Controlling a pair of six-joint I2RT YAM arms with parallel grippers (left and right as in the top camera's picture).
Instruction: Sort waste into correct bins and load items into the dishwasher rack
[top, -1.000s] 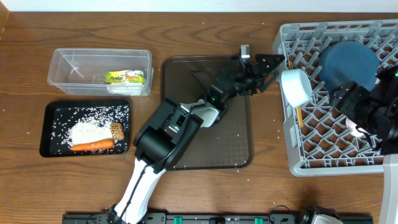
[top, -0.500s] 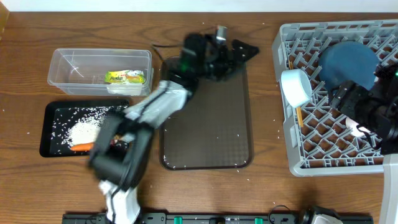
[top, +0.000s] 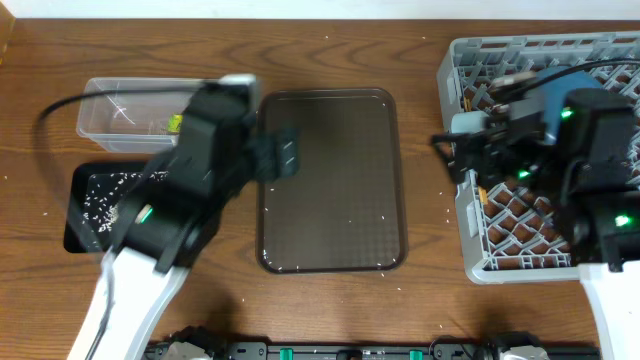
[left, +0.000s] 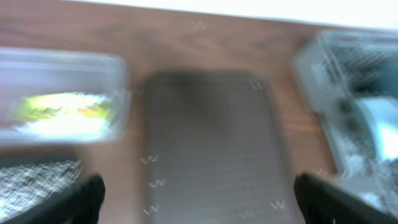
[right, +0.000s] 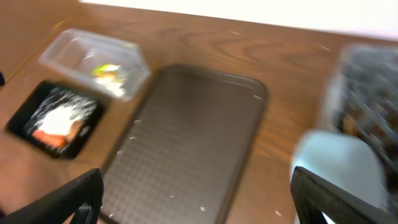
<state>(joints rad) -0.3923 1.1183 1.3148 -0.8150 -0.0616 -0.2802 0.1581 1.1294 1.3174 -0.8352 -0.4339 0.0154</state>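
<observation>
I read left gripper (left: 199, 198) and right gripper (right: 199, 198) jaws wide, empty. Wrapper (left: 62, 109) in clear tub (top: 95, 120), table rear-left. White bowl (right: 336, 163) in rack (top: 452, 55), right edge. Judged: each sorted by kind.

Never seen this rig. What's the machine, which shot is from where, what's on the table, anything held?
Two robot arms work at a wooden table, each ending in a two-finger claw. The sharp picture is from a fixed camera overhead. The two blurry ones come from cameras on the wrists, so the dark shapes in their bottom corners are that arm's own fingers. On the table: a brown serving tray in the middle; a clear tub holding a green-yellow wrapper; a black tray with white rice and an orange piece; and at the right a grey dishwasher rack with a white bowl in it. The left claw and right claw are both open and hold nothing.
</observation>
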